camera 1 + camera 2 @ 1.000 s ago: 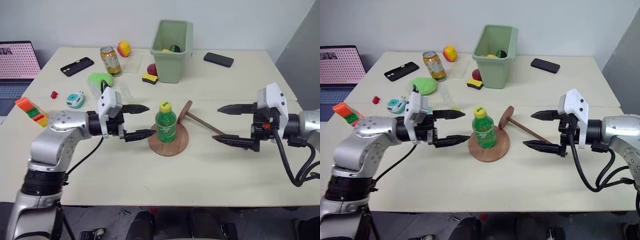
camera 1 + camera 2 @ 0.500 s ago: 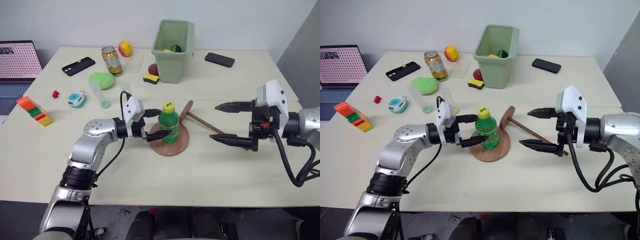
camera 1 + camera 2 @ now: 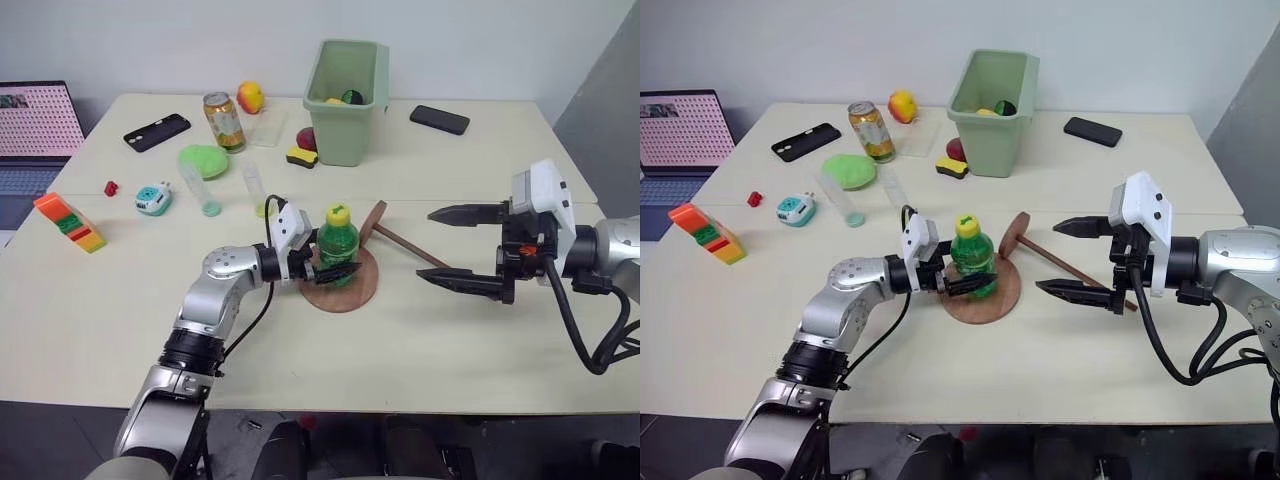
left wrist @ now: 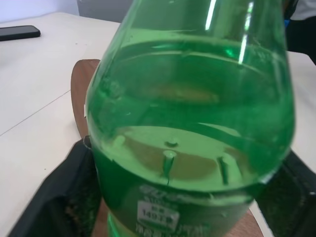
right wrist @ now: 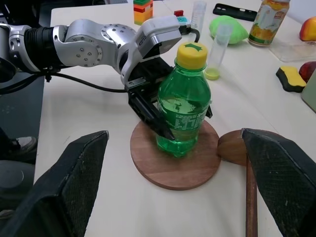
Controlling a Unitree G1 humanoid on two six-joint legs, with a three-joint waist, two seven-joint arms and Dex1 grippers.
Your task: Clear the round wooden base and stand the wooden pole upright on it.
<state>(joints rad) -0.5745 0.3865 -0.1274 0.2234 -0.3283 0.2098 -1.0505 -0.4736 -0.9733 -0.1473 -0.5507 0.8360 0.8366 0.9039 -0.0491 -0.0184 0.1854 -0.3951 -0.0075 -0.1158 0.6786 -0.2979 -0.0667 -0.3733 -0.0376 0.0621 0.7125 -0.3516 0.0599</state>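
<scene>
Left hand grips the green bottle standing on the round wooden base

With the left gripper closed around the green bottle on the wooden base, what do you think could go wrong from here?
The left gripper grips the green bottle low on its body, so the bottle may tip when lifted. It stands on the round wooden base, which might drag along. The wooden pole lies just beside the base, its disc end touching or nearly so, and a swing that way could knock it.
</scene>
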